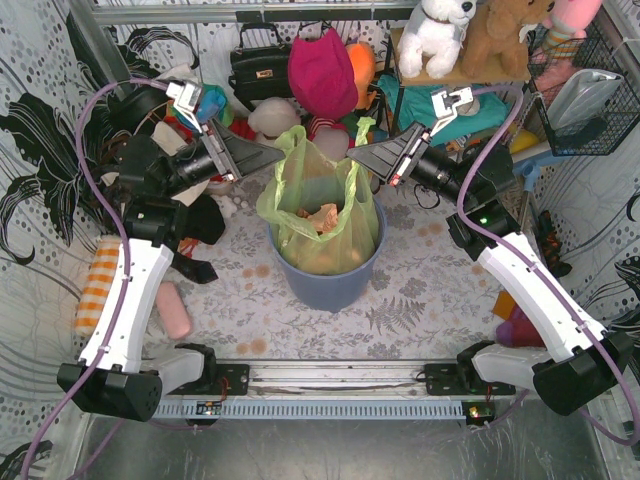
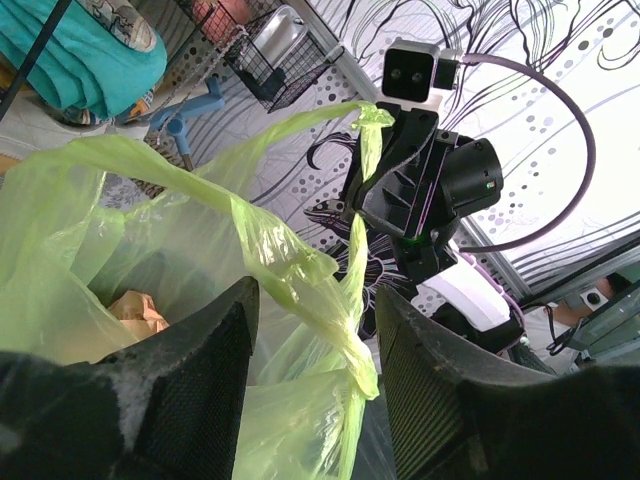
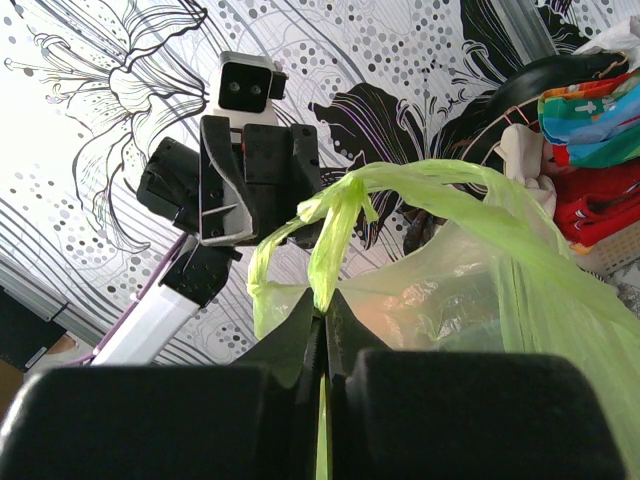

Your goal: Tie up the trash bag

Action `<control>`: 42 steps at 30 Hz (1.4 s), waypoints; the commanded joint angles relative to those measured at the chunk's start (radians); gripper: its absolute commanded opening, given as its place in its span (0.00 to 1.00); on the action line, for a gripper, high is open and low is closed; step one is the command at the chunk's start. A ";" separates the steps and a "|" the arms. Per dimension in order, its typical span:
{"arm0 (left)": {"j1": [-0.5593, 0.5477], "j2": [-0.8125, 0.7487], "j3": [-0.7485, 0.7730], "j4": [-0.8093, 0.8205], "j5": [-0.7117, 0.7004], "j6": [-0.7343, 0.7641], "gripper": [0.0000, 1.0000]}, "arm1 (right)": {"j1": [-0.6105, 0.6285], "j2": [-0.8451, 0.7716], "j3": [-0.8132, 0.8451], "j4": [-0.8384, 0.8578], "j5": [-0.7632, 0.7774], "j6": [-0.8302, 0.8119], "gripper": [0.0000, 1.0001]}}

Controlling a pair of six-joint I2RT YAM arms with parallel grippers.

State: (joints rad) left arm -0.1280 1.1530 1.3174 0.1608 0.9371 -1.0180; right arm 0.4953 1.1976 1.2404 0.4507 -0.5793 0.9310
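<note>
Above bin [image 1: 330,285] rim, trash bag [image 1: 318,190] handles

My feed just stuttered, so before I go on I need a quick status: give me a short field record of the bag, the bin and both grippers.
trash bag: sits in the bin, mouth open, brown paper inside
bin: upright, holds the bag
left gripper: open, one handle between its fingers
right gripper: shut on the other handle
knot: none yet; the two handles stand apart
</note>
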 commanded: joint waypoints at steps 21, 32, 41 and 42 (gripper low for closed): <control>-0.102 0.109 0.087 0.153 0.075 -0.057 0.64 | 0.004 0.037 0.115 0.030 0.010 -0.009 0.36; -0.142 0.142 0.166 0.282 0.099 -0.154 0.59 | 0.005 0.109 0.268 0.035 0.005 0.012 0.29; -0.130 0.234 0.681 -0.001 -0.001 -0.009 0.44 | 0.005 0.161 0.551 -0.186 0.054 -0.080 0.11; -0.128 0.220 0.703 -0.070 -0.055 0.045 0.44 | 0.005 0.156 0.559 -0.200 0.066 -0.089 0.10</control>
State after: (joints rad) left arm -0.2657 1.4143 1.8828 0.2520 1.0035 -1.1278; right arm 0.4953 1.3792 1.7061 0.2737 -0.5652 0.8948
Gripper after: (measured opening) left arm 0.444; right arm 0.117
